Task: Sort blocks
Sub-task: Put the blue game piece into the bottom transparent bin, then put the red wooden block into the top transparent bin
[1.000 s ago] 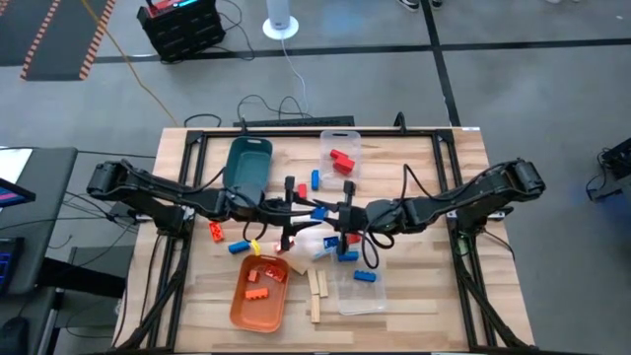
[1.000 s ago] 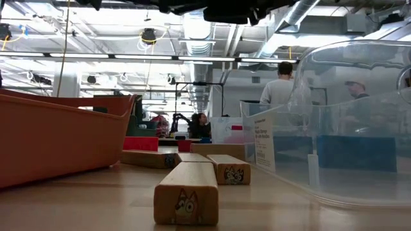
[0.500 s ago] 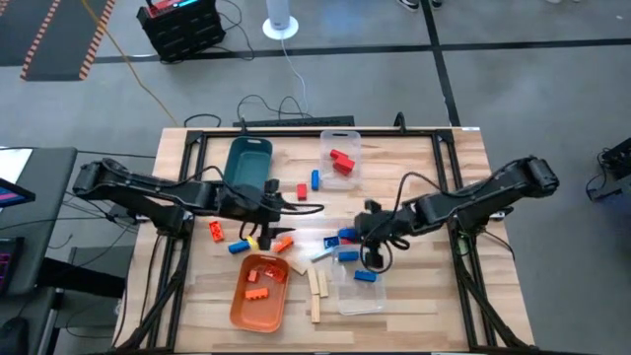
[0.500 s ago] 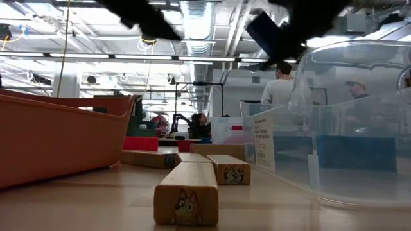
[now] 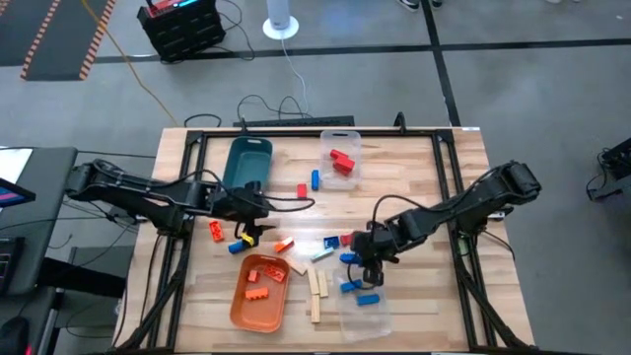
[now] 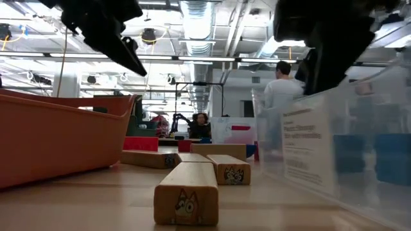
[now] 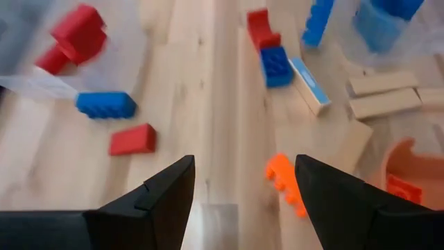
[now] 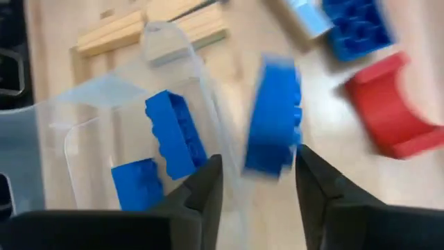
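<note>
High view first: the right gripper [image 5: 367,258] hangs over the rear rim of the clear plastic bin [image 5: 380,314] near the bench's front edge, right of centre. Its wrist camera shows the fingers spread, with a blurred blue plastic brick [image 8: 274,125] just ahead of them and no pad visibly on it; I judge it freshly let go or dropping toward the bin, where two more blue bricks [image 8: 172,135] already lie. So the right hand grips nothing.

The left gripper [image 5: 246,229] sits left of centre, behind the orange oval tray [image 5: 242,306], fingers wide apart and empty. Ahead of it in its wrist view lies a small orange plastic brick [image 7: 286,180], just off the inner edge of one finger rather than centred in the gap, its long axis running roughly along the fingers' line. That offset is what the next pick turns on: a small sideways shift should centre it, and the left arm is clearly the nearer one.

Loose blocks remain mid-bench: a red wedge-like brick [image 7: 132,139], a blue brick [image 7: 105,104], and plain light-wood pieces [image 5: 316,286] between the tray and the bin. Sorting looks partly done.
</note>
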